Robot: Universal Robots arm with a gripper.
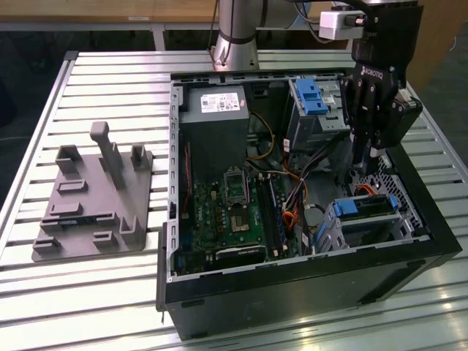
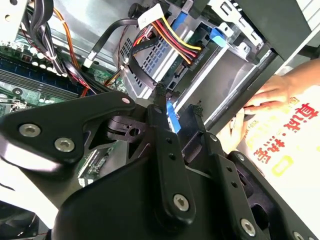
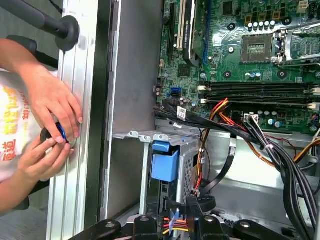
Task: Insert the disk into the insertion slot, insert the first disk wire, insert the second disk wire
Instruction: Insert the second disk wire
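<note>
In the exterior view, the disk, silver in a bright blue caddy, lies inside the insertion slot, a perforated metal cage at the near right corner of the open computer case. A plug with yellow, red and black wires sits at the disk's end. My gripper hangs a short way above the disk, pointing down. In both wrist views its fingers stand a little apart, gripper and gripper, with a blue strip and coloured wires showing in the gap. Nothing is clamped.
A taller metal bay with a blue latch stands at the back of the case. The motherboard and loose cables fill the middle. A person's hands rest just outside the case wall. A grey fixture sits at the exterior view's left.
</note>
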